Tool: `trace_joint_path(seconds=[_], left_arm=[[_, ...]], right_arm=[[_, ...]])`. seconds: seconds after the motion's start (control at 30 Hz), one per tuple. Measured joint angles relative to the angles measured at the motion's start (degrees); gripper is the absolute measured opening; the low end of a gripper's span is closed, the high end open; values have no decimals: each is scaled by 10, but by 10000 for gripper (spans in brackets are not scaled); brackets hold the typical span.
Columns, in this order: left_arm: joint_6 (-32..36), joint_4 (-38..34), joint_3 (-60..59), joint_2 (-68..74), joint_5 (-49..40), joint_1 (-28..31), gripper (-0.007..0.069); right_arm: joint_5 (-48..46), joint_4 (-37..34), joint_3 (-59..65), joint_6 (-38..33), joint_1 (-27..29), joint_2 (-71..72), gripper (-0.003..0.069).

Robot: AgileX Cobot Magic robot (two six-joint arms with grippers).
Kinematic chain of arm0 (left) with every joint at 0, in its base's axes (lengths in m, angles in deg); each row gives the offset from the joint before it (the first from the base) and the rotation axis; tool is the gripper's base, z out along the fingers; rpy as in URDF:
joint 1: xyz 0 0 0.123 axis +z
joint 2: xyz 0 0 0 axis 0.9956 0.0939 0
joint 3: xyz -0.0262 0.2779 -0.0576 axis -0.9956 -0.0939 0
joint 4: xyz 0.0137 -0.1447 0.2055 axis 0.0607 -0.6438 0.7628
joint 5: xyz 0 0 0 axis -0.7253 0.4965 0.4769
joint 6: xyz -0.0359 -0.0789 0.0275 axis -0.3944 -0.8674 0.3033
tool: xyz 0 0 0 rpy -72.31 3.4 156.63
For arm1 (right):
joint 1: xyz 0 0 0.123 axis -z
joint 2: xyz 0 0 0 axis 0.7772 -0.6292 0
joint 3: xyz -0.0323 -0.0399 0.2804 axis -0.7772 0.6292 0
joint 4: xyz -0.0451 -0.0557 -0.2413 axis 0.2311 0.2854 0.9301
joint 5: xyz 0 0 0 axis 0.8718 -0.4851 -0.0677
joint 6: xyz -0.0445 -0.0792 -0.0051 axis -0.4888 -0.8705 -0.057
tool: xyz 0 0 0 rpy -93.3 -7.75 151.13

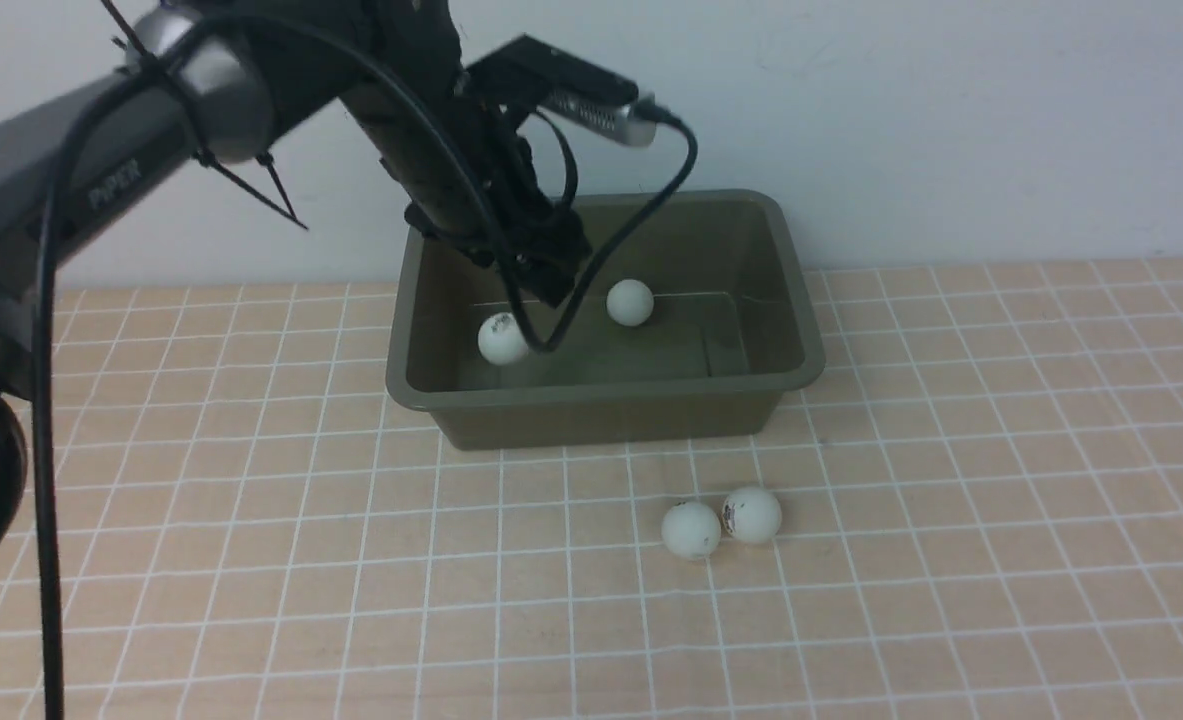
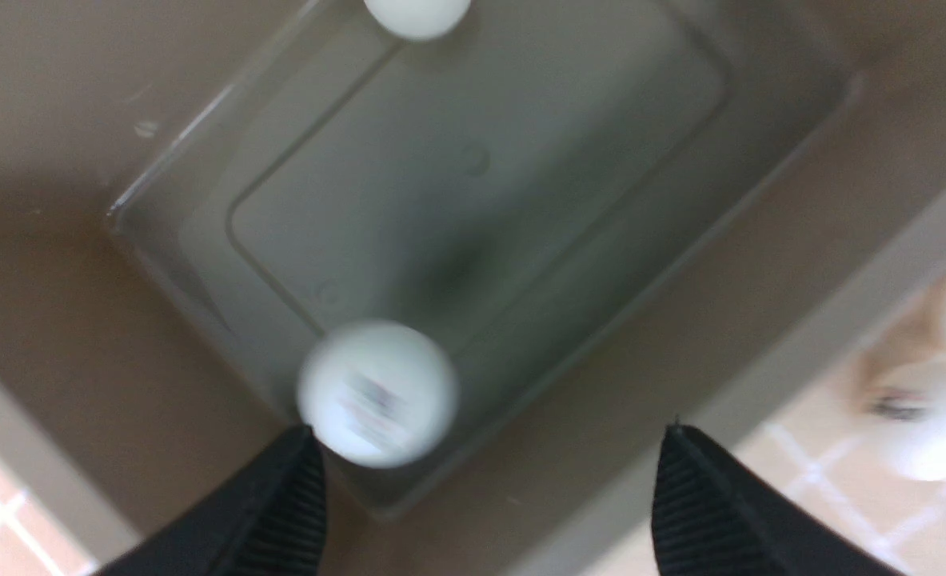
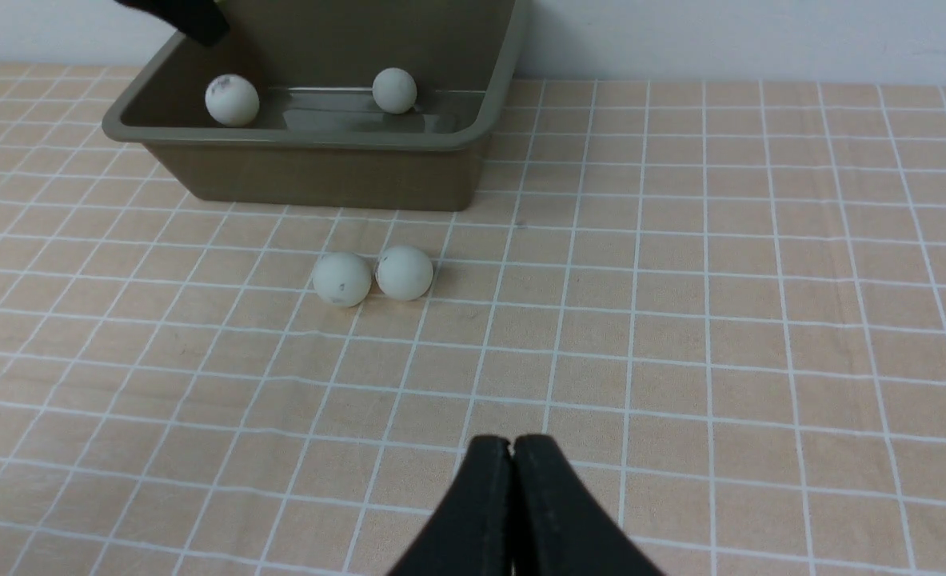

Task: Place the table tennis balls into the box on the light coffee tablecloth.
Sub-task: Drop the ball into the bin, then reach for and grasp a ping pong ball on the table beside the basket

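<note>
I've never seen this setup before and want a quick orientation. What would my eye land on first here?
The dark arm from the left reaches over the olive-green box at the back middle of the checked tablecloth, and the left hand hangs open above the box floor. Two white balls lie inside the box, and two other balls sit side by side on the cloth just in front of it.

Glossy plastic box (image 1: 601, 400), matte balls (image 1: 691, 530)
</note>
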Motion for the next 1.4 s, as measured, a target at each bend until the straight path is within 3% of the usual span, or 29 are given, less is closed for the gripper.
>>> trace_joint_path(seconds=[0.1, 0.13, 0.23, 0.27, 0.37, 0.5, 0.63, 0.77, 0.9, 1.0, 1.1, 1.3, 1.4], left_arm=[[-77, -52, 65, -25, -53, -8, 381], [-77, -56, 67, -25, -53, -9, 375], [-98, -145, 74, -41, -62, -18, 242], [-98, -145, 73, -42, -62, -18, 233], [-100, -199, 44, -51, -64, -36, 105], [-66, -195, -22, -86, -64, -73, -1], [-29, -125, -146, -163, -64, -121, -67], [-19, -78, -241, -222, -65, -138, -69], [-8, -83, -329, -242, -60, -146, -67], [-2, -86, -375, -239, -11, -150, -64], [22, -75, -426, -221, 98, -151, -27], [49, -125, -440, -182, 261, -151, 134], [81, -157, -437, -159, 312, -151, 267]], right_arm=[[-1, -3, 0, 0, 0, 0, -18], [-1, -3, 0, 0, 0, 0, -18], [-1, -3, 0, 0, 0, 0, -18], [-1, -4, 0, 0, 0, 0, -18], [-1, -4, 0, 0, 0, 0, -18], [-1, -4, 0, 0, 0, 0, -18], [-1, -4, 0, 0, 0, 0, -18], [-1, -4, 0, 0, 0, 0, -18], [-1, -6, 0, 0, 0, 0, -18], [-1, -7, 0, 0, 0, 0, -18], [-1, -9, 0, 0, 0, 0, -18], [-1, -26, 0, 3, 0, 0, -18], [-1, -36, 0, 9, 0, 0, -18]])
